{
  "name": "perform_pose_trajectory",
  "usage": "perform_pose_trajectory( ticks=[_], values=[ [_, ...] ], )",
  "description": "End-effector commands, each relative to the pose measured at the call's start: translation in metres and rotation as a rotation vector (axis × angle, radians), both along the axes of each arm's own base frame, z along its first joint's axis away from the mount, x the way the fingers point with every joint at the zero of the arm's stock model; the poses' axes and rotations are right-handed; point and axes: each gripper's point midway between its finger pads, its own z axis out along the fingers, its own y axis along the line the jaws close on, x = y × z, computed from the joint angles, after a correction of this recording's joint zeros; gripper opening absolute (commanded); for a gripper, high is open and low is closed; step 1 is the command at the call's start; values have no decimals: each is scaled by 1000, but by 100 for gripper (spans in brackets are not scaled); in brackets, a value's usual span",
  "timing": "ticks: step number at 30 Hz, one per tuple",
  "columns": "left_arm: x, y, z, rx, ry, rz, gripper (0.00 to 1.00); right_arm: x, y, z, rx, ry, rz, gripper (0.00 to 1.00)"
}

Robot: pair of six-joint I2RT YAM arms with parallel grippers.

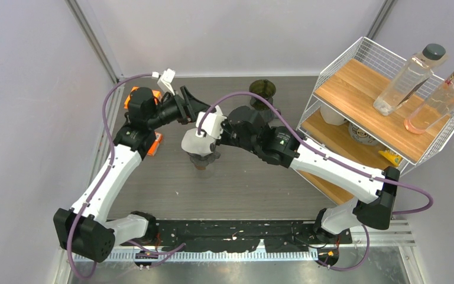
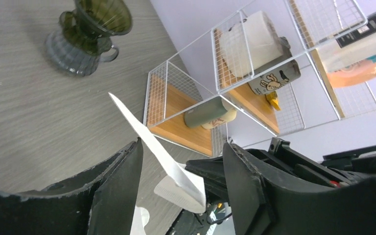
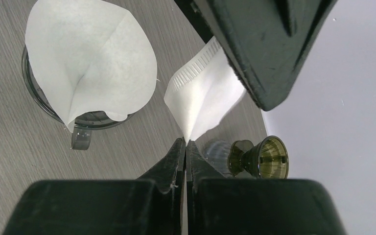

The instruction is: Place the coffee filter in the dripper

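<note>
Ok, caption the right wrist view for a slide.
Right gripper pinches a coffee filter by its tip; a filter-lined glass dripper and a green dripper stand beyond.

I work in a robotics test cell, a lab rig rather than a kitchen; plain pale lilac panel walls (image 1: pixel 29 89) close me in, joined by bare aluminium frame posts (image 1: pixel 91 35); my two white-and-black arms (image 1: pixel 109 177) are bolted to a black perforated metal base plate (image 1: pixel 230 235) at the near edge of the grey wood-grain table (image 1: pixel 242 189); loose purple cables (image 1: pixel 106 105) loop along them; the coffee things are sparse props: a dark green glass dripper (image 1: pixel 262 89), and a white wire rack with wooden shelves (image 1: pixel 349 86) holding clear plastic bottles (image 1: pixel 408 77).
</note>
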Motion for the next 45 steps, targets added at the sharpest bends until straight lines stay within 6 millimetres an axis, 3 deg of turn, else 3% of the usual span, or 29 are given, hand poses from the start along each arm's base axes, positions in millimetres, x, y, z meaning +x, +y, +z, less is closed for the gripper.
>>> perform_pose_trajectory(
  ticks=[1, 5, 12, 21, 26, 31, 32, 33, 34, 35, 37, 45],
  values=[
    [-7, -11, 25, -78, -62, -77, 60, 1, -1, 25, 35, -56, -5, 5],
    [-11, -12, 23, -68, -65, -85, 50, 4, -3, 25, 26, -66, -25, 5],
    [-11, -12, 13, -9, -55, -73, 47, 4, 0, 34, 36, -84, -11, 5],
    [-7, -9, 9, 8, -56, -36, 13, 2, 2, 30, 14, -85, 7, 7],
    [-6, -7, 9, 17, -76, -25, 2, 1, -4, 27, 52, -71, -31, 46],
    [-9, -2, 12, 61, -157, -21, 0, -1, -19, 17, 164, -20, -136, 81],
    [-10, 1, 11, 78, -176, -11, 0, -1, -23, 24, 214, -23, -163, 85],
    [-10, 4, 12, 100, -213, -6, 0, 3, -32, 15, 240, -4, -240, 93],
    [-11, 6, 13, 112, -252, -1, 0, 4, -39, 21, 292, -8, -284, 96],
    [-11, 8, 15, 119, -285, 11, 0, 7, -48, 11, 330, 19, -356, 98],
    [-12, 13, 20, 129, -355, 24, 0, 7, -58, 11, 430, 69, -405, 96],
    [-37, 21, 45, 93, -585, -31, 0, 2, -51, 9, 777, 443, -358, 95]
  ],
)
